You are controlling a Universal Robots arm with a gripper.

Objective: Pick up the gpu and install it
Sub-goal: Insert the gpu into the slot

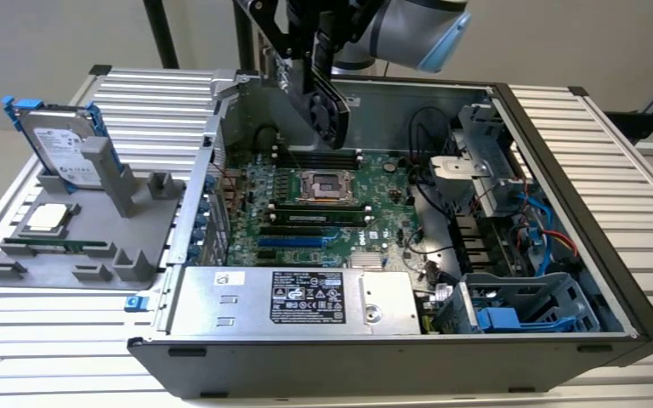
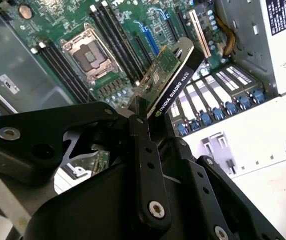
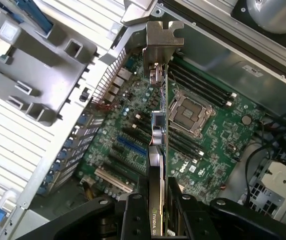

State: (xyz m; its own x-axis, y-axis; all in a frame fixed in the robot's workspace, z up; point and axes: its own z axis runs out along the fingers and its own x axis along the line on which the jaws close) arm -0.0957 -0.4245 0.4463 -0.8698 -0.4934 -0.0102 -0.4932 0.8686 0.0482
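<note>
Gripper [image 1: 317, 61] is closed narrow on the gpu [image 1: 329, 106], fingers [image 2: 144, 150] clamped to either face of the card along one edge. In the exterior view the card is clear of all surfaces, tilted, above the far part of the open computer case [image 1: 599, 187], over the far edge of the motherboard [image 1: 303, 212]. It touches neither the board nor any slot.

In the first wrist view the gpu [image 3: 158, 145] is seen edge-on between the gripper [image 3: 157, 205] fingers, its silver end bracket [image 3: 162, 35] at the end away from the gripper. In the second wrist view the gpu [image 2: 175, 75] shows its green circuit face and a black edge.

The processor socket [image 1: 329, 185] lies on the board below and nearer than the card. The power supply [image 1: 292, 297] occupies the near side of the case.

Outside the case, to the exterior view's left, a grey fixture [image 1: 31, 270] rests on the slatted table [image 1: 65, 340]. A hard drive [image 1: 60, 144] with blue rails stands in it, well apart from the card.
</note>
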